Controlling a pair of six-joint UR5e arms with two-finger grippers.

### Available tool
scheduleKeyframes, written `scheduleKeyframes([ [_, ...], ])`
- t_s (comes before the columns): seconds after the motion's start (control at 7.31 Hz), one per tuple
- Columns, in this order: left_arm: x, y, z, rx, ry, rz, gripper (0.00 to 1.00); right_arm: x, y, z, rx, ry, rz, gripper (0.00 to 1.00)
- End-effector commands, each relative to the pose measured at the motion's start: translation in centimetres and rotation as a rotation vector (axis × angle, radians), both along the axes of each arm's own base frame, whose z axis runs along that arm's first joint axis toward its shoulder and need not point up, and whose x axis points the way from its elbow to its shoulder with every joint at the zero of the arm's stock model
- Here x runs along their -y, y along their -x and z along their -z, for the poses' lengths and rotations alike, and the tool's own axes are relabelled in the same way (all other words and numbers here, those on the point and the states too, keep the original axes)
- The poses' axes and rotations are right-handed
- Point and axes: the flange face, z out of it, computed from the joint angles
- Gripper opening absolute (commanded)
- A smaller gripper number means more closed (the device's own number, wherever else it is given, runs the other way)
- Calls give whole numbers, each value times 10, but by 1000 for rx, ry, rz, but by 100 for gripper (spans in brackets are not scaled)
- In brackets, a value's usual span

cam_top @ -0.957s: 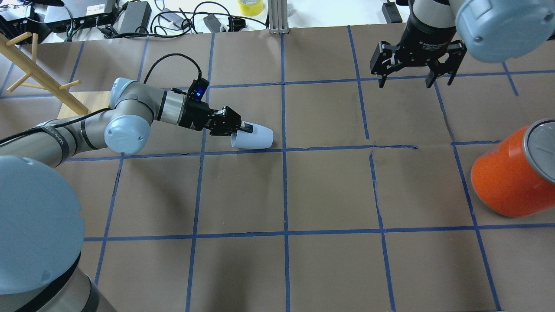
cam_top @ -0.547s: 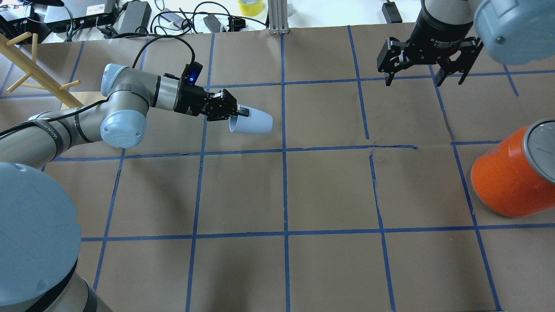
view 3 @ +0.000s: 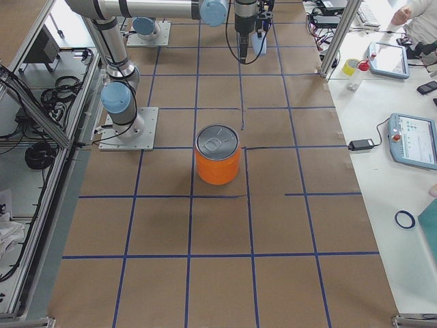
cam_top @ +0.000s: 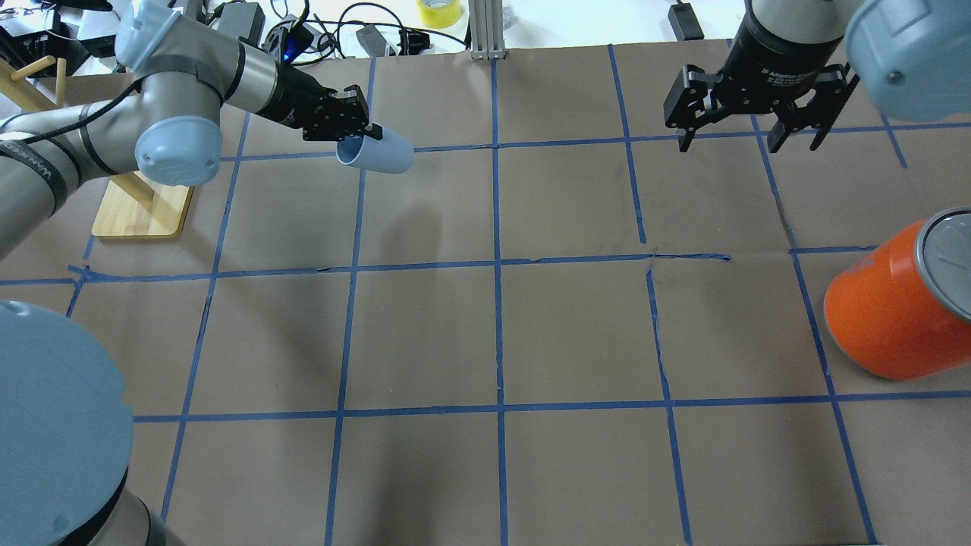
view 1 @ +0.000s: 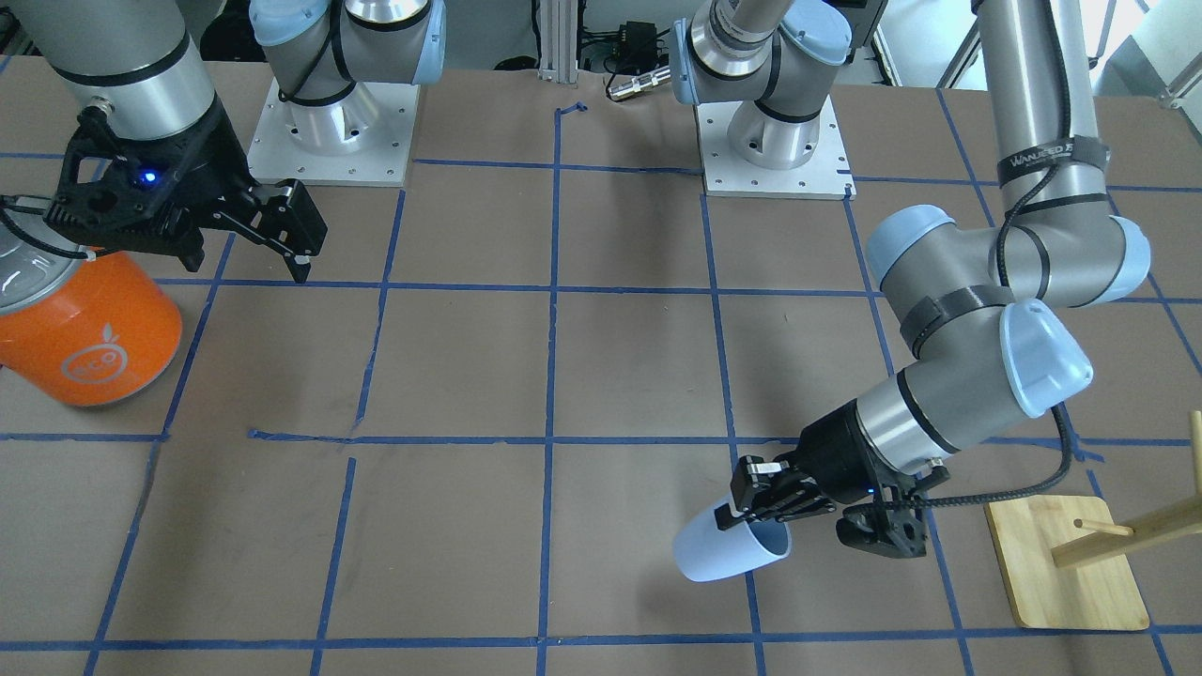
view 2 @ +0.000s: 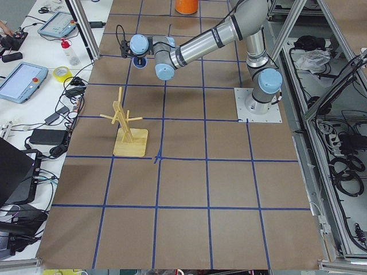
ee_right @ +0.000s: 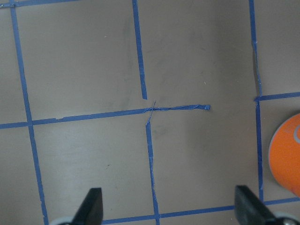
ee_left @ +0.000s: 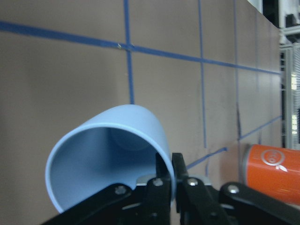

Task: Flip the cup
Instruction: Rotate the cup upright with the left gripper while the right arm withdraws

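The left tool (cam_top: 362, 138) holds the cup (cam_top: 377, 154) by its edge only, one finger inside the mouth and one outside, squeezed onto the thin wall. That is a small grip. If the wrist turns fast to flip it, the cup could slide out, drop on the desk (cam_top: 576, 334) and roll away. If it is put down crooked, it could tip over.

The cup hangs in the air over the far left part of the desk, and its shadow falls apart from it. It lies on its side. Its long way runs about flat, across the desk. The open mouth faces the left arm and the closed bottom points to the robot's right.

The right tool (cam_top: 732, 140) is spread wide and holds nothing, well apart from the cup
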Motion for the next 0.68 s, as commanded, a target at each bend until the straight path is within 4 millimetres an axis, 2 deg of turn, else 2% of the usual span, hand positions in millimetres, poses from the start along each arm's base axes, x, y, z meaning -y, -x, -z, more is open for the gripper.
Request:
scheduleKeyframes([
  [0.0,12,-25,-4,422,11,44,0,0,0,1,-3,-1,0,100],
  [0.14,5,-11,11,600,-16,132,0,-1,0,1,-5,-3,0,100],
  [0.55,3,-11,42,618,-61,146,0,-1,1,1,-8,-3,-1,100],
])
